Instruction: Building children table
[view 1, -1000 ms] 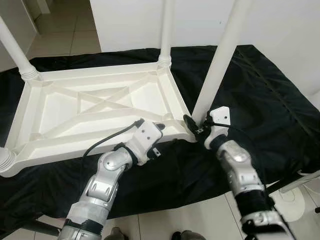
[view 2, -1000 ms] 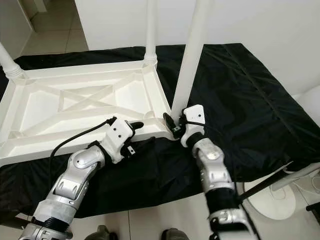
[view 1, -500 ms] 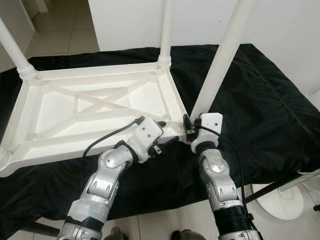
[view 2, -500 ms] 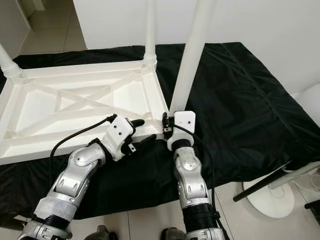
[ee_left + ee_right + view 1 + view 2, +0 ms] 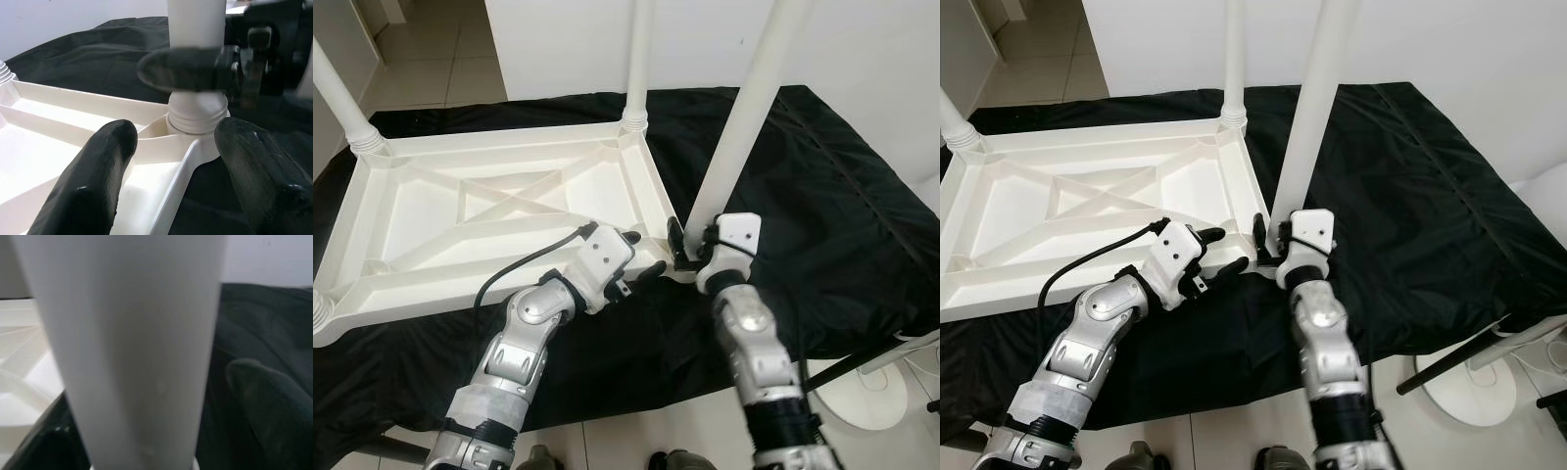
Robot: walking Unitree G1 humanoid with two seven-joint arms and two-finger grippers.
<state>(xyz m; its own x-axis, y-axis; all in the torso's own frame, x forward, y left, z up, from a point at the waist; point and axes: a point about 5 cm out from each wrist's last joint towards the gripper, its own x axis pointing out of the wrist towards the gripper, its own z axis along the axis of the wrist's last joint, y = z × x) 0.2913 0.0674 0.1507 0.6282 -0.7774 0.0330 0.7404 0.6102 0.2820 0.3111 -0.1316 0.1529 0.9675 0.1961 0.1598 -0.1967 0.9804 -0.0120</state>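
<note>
The white children's table (image 5: 489,211) lies upside down on a black cloth. Its near right leg (image 5: 744,108) stands upright in the corner socket (image 5: 195,110). My right gripper (image 5: 690,243) is open around this leg just above the socket. In the right wrist view the leg (image 5: 137,347) stands between the two fingers (image 5: 264,401). My left gripper (image 5: 641,253) is open, with its fingers (image 5: 93,186) astride the table's near rim, just left of that corner. One right finger crosses in front of the leg in the left wrist view.
Another leg (image 5: 636,59) stands at the back corner and one (image 5: 342,98) at the far left. The ribbed base of a further leg (image 5: 323,313) sits at the near left corner. The black cloth (image 5: 822,196) spreads to the right. A round white base (image 5: 886,397) stands on the floor, lower right.
My right forearm and wrist have swung round the foot of the leg while the fingers stay around it. The left gripper has crept a little right along the rim.
</note>
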